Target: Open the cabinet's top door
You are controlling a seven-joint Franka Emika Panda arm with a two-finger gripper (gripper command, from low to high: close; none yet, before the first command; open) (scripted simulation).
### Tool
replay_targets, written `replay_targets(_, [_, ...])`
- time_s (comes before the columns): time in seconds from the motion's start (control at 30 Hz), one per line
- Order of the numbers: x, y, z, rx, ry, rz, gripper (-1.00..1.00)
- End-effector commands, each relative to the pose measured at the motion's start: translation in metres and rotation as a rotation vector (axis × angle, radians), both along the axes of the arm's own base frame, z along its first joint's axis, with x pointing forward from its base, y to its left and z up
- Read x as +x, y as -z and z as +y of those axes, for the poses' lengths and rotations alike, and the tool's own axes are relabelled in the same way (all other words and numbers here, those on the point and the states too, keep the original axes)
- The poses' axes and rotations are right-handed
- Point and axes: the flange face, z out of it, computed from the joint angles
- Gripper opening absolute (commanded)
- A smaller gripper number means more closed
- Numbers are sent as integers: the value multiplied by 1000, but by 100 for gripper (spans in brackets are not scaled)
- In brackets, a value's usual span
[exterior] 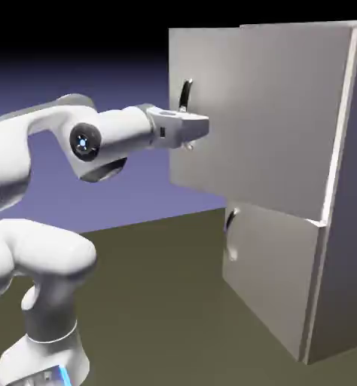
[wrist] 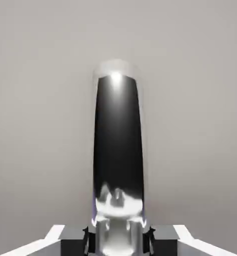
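The cabinet [exterior: 340, 256] is a tall light-grey box at the exterior view's right. Its top door [exterior: 264, 113] is swung outward, and its free left edge sticks out well past the shorter lower door [exterior: 276, 283]. My gripper [exterior: 190, 130] is shut on the top door's thin dark curved handle [exterior: 184, 94], near the handle's lower end. In the hand view the glossy dark handle [wrist: 118, 140] rises upright from between my grey fingertips [wrist: 73, 240], with the gripper [wrist: 118, 241] clamped on its base. The flat grey top door [wrist: 190, 100] fills the picture behind it.
The lower door carries its own curved handle [exterior: 230, 232] and sits flush with the cabinet. The dark olive floor [exterior: 159, 301] stretches between the robot's base and the cabinet. My white arm [exterior: 99, 139] reaches in level from the left.
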Motion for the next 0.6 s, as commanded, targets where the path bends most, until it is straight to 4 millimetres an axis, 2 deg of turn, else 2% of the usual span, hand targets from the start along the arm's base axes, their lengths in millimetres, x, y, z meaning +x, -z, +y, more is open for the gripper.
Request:
replay_targets(0.0, [-3, 0, -5, 0, -16, 1, -100])
replay_targets(0.33, [-30, 0, -57, 0, -184, 1, -100])
replay_targets(0.57, [-46, 0, -103, 0, -320, 1, -100])
